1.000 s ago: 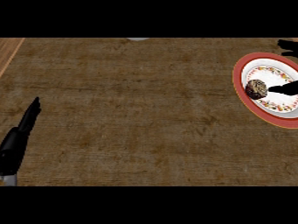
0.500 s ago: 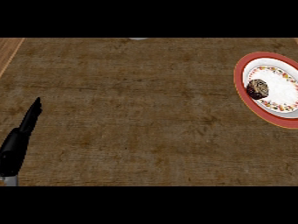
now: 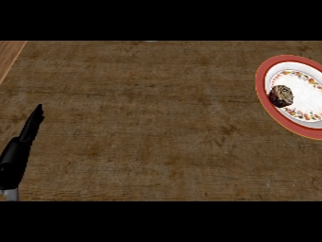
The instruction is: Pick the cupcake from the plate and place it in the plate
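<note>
Cupcake (image 3: 281,96) on plate (image 3: 319,124) | brown counter (image 3: 149,118) | left hand (image 3: 18,153) resting, fingers straight

One cupcake (image 3: 281,96) — one plate (image 3: 317,131)

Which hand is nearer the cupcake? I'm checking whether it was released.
Only the left hand shows, far across the counter at lower left. The cupcake sits on the plate; the right hand is out of view.

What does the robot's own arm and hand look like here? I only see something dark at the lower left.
That is the left robot hand: all black, long and slim, tapering to a narrow tip. A short grey piece of forearm shows below it at the view's lower edge. No cables or markings are visible. The right hand is out of view.
</note>
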`<state>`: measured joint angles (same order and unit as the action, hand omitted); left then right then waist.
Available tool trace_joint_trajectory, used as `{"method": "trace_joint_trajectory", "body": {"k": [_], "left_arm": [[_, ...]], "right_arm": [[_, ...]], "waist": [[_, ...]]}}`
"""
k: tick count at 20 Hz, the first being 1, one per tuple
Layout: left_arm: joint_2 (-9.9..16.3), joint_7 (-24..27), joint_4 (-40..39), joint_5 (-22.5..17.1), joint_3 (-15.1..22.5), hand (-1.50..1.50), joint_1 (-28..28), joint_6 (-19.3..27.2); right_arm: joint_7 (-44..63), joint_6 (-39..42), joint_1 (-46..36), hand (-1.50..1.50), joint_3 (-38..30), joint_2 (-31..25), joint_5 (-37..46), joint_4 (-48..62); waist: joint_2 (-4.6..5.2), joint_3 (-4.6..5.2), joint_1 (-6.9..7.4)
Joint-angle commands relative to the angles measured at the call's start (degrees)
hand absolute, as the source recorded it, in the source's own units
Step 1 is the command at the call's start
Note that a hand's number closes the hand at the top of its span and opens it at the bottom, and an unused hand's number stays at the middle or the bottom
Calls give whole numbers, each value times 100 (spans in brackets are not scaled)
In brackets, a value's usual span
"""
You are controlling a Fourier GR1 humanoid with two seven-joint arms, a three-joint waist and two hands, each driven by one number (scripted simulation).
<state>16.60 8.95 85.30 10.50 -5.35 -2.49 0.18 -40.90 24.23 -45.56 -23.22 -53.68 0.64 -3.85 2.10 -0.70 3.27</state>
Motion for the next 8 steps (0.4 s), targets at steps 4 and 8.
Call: {"method": "trace_joint_trajectory", "body": {"k": [4,8], "left_arm": [[42,-135,16,-58,-41,0,96,-72],[-42,-63,128,19,46,0,24,3]], "right_arm": [[-305,586,383,-150,-109,-477,-93,-187],[-177,592,509,-150,-147,-484,-127,-196]], "waist": [[19,-17,-4],[32,-32,84]]}}
